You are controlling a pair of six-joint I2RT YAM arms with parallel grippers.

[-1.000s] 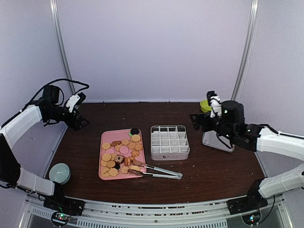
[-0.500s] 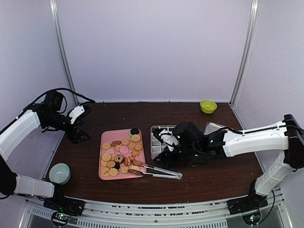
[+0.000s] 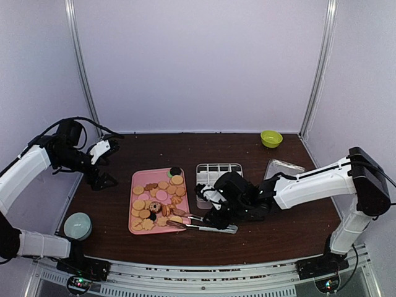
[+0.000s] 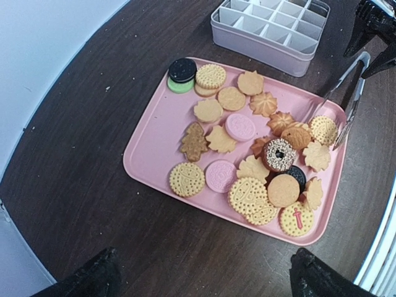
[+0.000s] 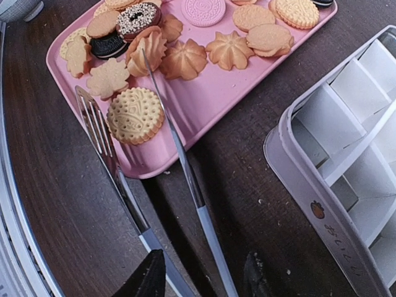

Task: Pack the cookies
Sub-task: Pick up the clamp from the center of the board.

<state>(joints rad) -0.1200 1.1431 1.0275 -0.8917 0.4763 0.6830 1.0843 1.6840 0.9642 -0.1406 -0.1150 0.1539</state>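
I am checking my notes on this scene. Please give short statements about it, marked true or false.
1. The tongs' tips lie on the pink tray. True.
2. The divided box holds cookies. False: its visible compartments are empty; the cookies lie on the tray.
3. The right pincer straddles the tongs' handle end. True.
4. The left pincer holds a cookie. False: it is open and empty.
5. The green bowl stands on the tray. False: it stands at the table's far right corner.
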